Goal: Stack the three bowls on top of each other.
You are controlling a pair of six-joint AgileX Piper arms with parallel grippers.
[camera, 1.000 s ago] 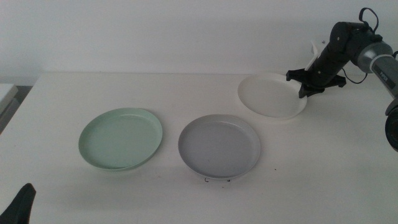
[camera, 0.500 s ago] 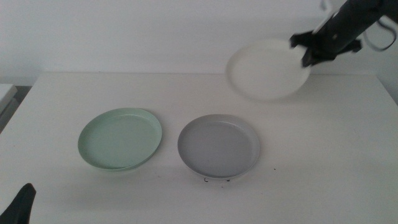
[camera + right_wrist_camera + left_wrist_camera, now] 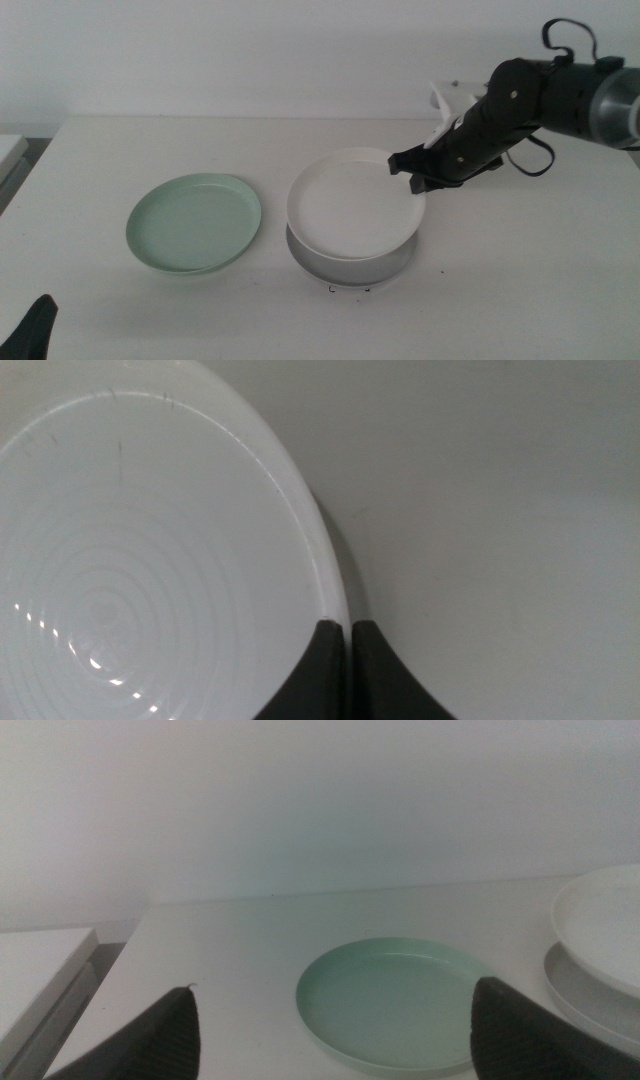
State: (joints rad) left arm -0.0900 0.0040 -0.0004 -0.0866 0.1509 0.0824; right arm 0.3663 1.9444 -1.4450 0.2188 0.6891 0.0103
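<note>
Your right end effector (image 3: 418, 178) pinches the white bowl (image 3: 350, 208) by its thin rim over the grey bowl (image 3: 350, 264); it looks light, stiff and slippery.

No legible txt or labels anywhere.

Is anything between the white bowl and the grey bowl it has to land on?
Nothing visible. The right hand, shut on the white bowl at its rim, holds it directly over the grey bowl. The mint green bowl sits apart to the side, and the left hand waits at the table's near edge.
</note>
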